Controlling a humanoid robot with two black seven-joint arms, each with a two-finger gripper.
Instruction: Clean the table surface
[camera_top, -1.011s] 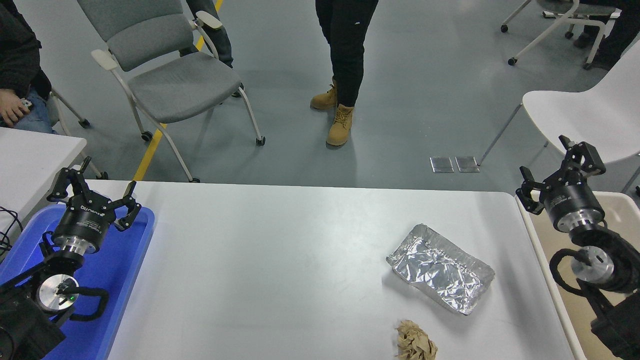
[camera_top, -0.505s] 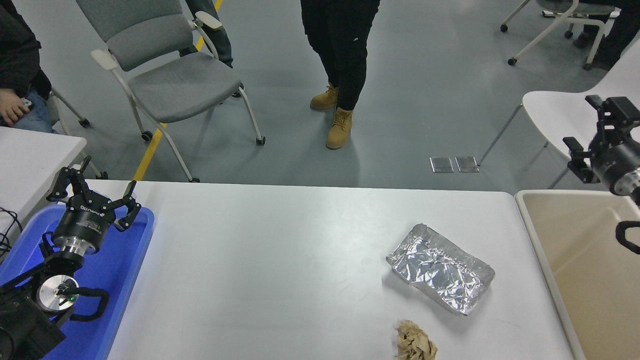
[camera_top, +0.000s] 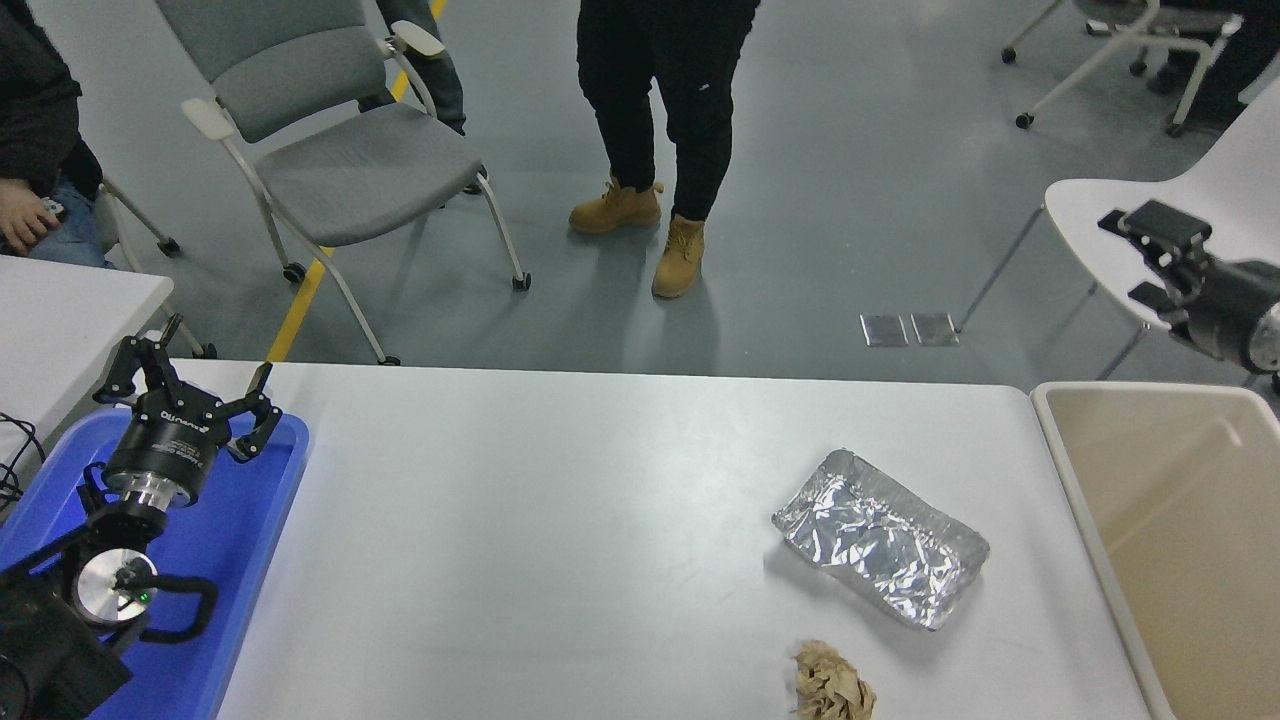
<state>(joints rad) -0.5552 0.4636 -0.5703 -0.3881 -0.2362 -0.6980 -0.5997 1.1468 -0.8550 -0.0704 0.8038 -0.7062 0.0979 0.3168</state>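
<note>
The white table surface (camera_top: 560, 520) carries a crumpled silver foil tray (camera_top: 880, 535) at the right and a ball of brown paper (camera_top: 830, 685) near the front edge. My right gripper (camera_top: 1128, 258) is raised at the right edge of the picture, beyond the table's far right corner, open and holding nothing. It is far from both items. Parked at the lower left, my left gripper (camera_top: 190, 375) is open above the blue tray (camera_top: 250, 520).
A beige bin (camera_top: 1060, 440) stands against the table's right side. Past the far edge are a grey chair (camera_top: 340, 150), a person's legs (camera_top: 660, 120) and a white chair (camera_top: 1150, 210). A smaller white table (camera_top: 60, 310) shows at the left.
My right arm has lifted from over the beige bin and swung up and to the right, nearly leaving the picture. The standing person has stepped to the left. The left arm has not moved.
</note>
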